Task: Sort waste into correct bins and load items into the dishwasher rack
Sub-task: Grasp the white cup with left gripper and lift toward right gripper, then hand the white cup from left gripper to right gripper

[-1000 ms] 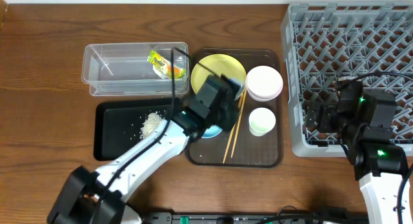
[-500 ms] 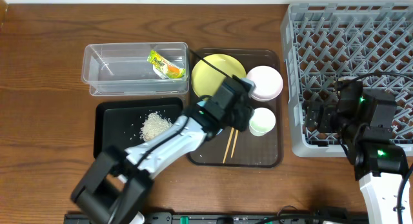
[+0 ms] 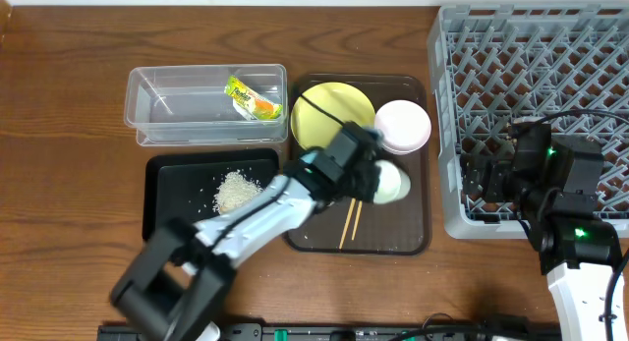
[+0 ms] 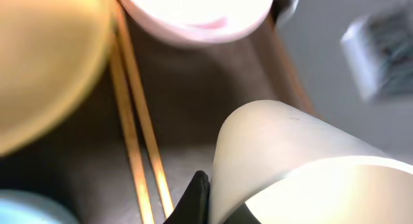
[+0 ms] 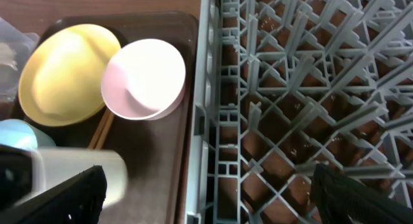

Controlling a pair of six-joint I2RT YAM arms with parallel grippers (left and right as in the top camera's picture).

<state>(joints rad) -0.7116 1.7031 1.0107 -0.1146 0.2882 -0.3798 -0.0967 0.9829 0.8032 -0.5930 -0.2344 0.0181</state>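
Left hand (image 3: 373, 178) clamped on small white cup (image 3: 393, 182), dark finger (image 4: 197, 197) against cup wall. Cup tipped on side over brown serving tray (image 3: 393, 241), right half; probably gripped this way for carry right to dishwasher rack (image 3: 550, 76). Right hand (image 3: 482, 180) spread wide, empty, parked over rack's near-left corner, apparently kept out of path. Chopsticks (image 3: 350, 221), yellow plate (image 3: 329, 110) and pink bowl (image 3: 403, 125) on tray, not yet loaded. Wrapper (image 3: 251, 97) in clear tub (image 3: 167, 105), scraps (image 3: 233, 191) on black tray (image 3: 167, 218): waste looks sorted.
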